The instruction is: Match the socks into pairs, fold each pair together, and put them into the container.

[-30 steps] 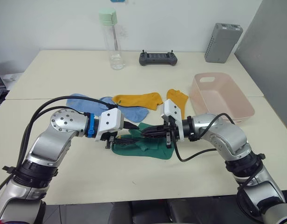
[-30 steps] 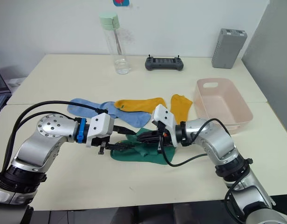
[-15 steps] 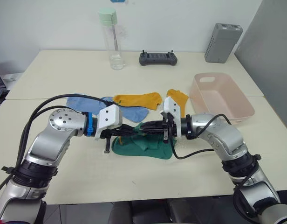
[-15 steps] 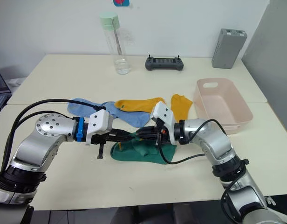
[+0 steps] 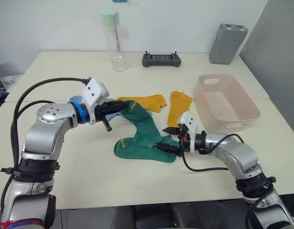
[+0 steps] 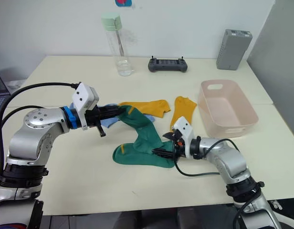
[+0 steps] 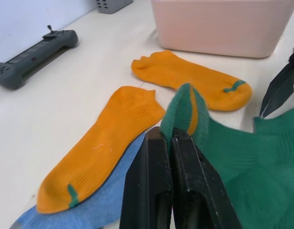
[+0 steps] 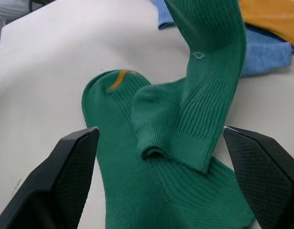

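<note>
Pinching the toe end of one green sock point(image 5: 142, 126), the left gripper point(image 5: 122, 109) held it raised over the second green sock point(image 5: 137, 150) on the surface point(image 5: 89, 176). The right gripper point(image 5: 169, 138) stood open beside both, holding nothing.

Surface: we see a cream-coloured top point(image 5: 66, 71), made of two tables pushed together, with a seam running across the middle.
Wall: plain white point(image 5: 56, 24) behind the far edge.
Right side: a grey panel point(image 5: 276, 62) stands beside the surface.
Floor: dark grey point(image 6: 89, 220), seen under the near edge.
Light: even, with soft shadows.
</note>
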